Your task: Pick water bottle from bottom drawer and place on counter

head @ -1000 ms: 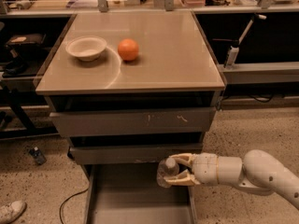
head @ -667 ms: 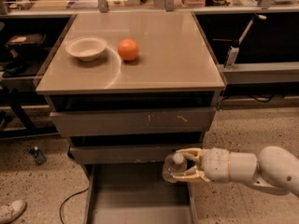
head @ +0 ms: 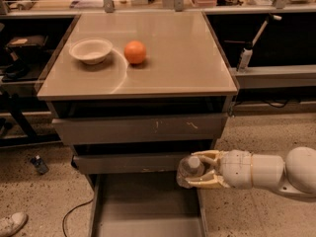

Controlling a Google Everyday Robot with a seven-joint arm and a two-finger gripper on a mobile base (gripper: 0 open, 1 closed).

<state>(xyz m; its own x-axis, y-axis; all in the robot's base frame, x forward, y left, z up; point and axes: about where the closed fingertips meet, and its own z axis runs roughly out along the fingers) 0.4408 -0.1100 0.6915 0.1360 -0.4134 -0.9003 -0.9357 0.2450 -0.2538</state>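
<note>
Two cream fingers (head: pixel 207 155) of the gripper (head: pixel 190 171) clamped on the water bottle (head: pixel 186 175), white cap upward, between them. Just below and left of the fingers, the pulled-out bottom drawer (head: pixel 143 206). Well above the fingers, the counter (head: pixel 173 58), bearing an orange ball (head: pixel 135 52) and a white bowl (head: pixel 91 50).

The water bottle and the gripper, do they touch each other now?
Touching. The camera view shows the gripper with its two fingers pressed against opposite sides of the water bottle, beside the right wall of the open bottom drawer.
</note>
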